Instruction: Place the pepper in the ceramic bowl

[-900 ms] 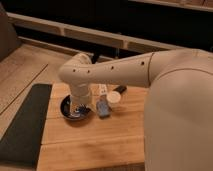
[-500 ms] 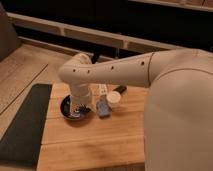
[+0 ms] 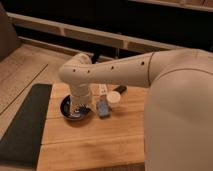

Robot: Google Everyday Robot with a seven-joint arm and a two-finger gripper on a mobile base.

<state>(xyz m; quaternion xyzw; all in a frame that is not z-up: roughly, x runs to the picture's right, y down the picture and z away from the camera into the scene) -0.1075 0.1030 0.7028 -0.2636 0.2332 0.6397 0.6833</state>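
Observation:
The ceramic bowl (image 3: 69,111) is a round, glossy dark bowl on the left part of the wooden table (image 3: 95,145). My white arm reaches in from the right and bends down over the bowl. My gripper (image 3: 80,106) hangs right over the bowl's inside, with the wrist covering much of it. The pepper is hidden; I cannot see it in the bowl or in the gripper.
A blue-grey rectangular block (image 3: 103,108) lies just right of the bowl. A small white cup (image 3: 114,97) stands beside the block, with a dark object (image 3: 120,90) behind it. A dark mat (image 3: 22,125) lies along the table's left side. A wooden floor is behind.

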